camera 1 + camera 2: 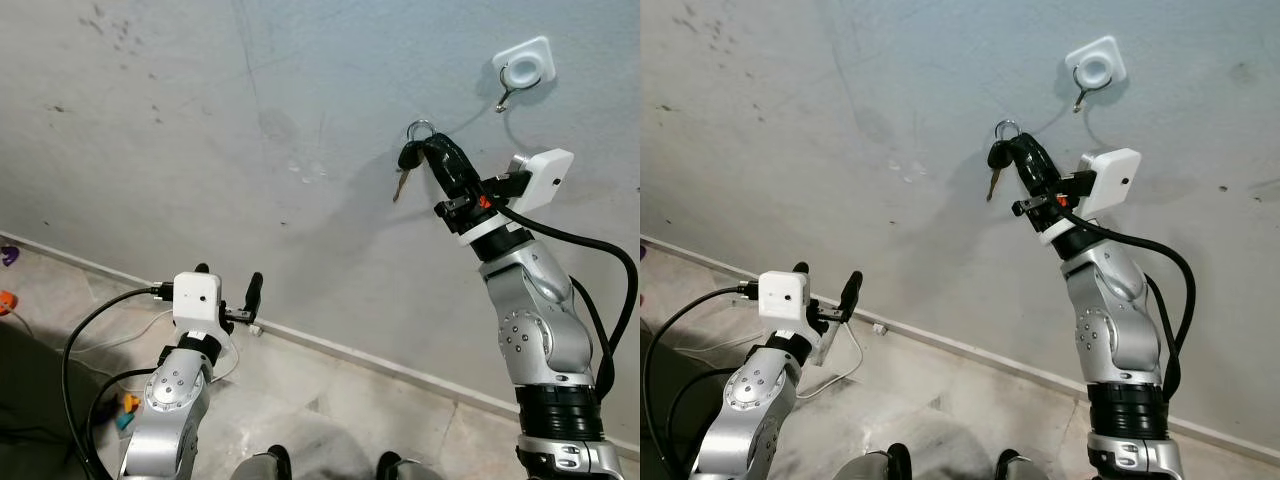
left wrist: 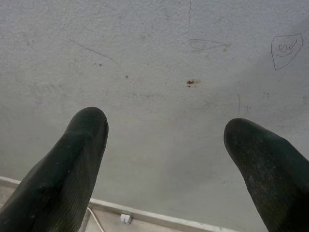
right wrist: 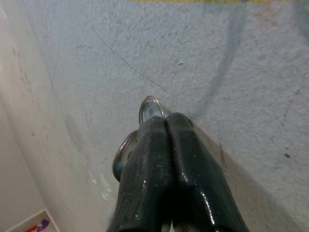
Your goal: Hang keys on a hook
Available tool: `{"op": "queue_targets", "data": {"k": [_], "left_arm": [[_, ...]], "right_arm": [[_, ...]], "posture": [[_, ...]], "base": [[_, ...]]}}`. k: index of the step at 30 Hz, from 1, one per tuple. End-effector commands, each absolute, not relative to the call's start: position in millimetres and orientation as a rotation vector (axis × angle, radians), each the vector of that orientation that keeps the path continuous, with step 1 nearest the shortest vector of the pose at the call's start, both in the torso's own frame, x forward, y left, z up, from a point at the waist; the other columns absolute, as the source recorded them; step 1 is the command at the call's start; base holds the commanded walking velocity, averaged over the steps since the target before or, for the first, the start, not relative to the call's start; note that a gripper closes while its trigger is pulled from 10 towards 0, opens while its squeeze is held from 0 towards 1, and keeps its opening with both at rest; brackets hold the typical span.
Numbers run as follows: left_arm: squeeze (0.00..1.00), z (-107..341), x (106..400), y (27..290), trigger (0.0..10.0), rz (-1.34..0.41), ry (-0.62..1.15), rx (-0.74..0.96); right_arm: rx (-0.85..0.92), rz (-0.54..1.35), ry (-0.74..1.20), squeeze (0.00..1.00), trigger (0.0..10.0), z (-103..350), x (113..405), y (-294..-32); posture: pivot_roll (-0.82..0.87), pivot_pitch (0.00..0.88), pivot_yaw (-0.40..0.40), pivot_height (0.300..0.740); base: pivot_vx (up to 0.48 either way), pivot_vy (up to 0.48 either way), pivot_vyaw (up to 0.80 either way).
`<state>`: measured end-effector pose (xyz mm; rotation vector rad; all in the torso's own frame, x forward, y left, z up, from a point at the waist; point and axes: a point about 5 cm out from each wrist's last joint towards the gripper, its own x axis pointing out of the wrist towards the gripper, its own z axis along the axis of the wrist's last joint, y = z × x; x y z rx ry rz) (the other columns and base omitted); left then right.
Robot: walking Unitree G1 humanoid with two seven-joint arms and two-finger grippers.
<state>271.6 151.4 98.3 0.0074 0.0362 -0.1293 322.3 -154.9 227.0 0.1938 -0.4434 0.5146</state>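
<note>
I have the right gripper (image 1: 428, 150) raised against the grey wall (image 1: 200, 130), its 2 black fingers (image 3: 166, 159) pressed tight together on the keys (image 1: 408, 158). The silver key ring (image 3: 150, 107) sticks up past the fingertips, close to the plaster, and a dark key head with a metal blade hangs down just to the robot's left of the fingers (the blade points down and slightly away from the gripper). The bunch casts a soft shadow on the wall beside it.

The hook (image 1: 508, 95) is a small metal curl under a white square mount (image 1: 524, 64), fixed to the wall above and to the right of the gripper. The ring is near it but apart from it, lower and to the left; nothing hangs on the hook.

My left gripper (image 1: 228, 288) sits low in front of the wall, near the baseboard (image 1: 350, 352), with its 2 fingers (image 2: 79, 159) spread wide and nothing between them. Through its wrist camera I see bare plaster with faint pencil scribbles and a small red mark.

A white cable (image 1: 120, 335) lies on the pale floor (image 1: 330, 400) by the left arm, and a few small coloured objects (image 1: 8, 300) rest at the far left edge; I cannot tell what they are.
</note>
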Motion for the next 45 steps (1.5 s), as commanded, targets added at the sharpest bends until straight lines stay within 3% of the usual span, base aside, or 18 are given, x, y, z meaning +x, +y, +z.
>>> {"op": "queue_targets", "data": {"k": [1,26,45], "left_arm": [[0.0,92,269,155,10.0,-0.121,0.059,0.012],[0.0,92,272,153,10.0,-0.128,0.055,0.007],[0.0,92,270,147,10.0,-0.178,0.054,0.012]], "right_arm": [[0.19,0.506,-0.429,0.0,10.0,225,323,-153],[0.164,0.558,-0.397,0.0,10.0,220,320,-146],[0.156,0.639,-0.381,0.0,10.0,212,304,-123]], "posture": [[0.01,0.174,0.059,0.74],[0.0,0.169,0.057,0.74],[-0.01,0.159,0.052,0.74]], "base": [[0.0,0.0,0.0],[0.0,0.0,-0.8],[0.0,0.0,-0.8]]}}
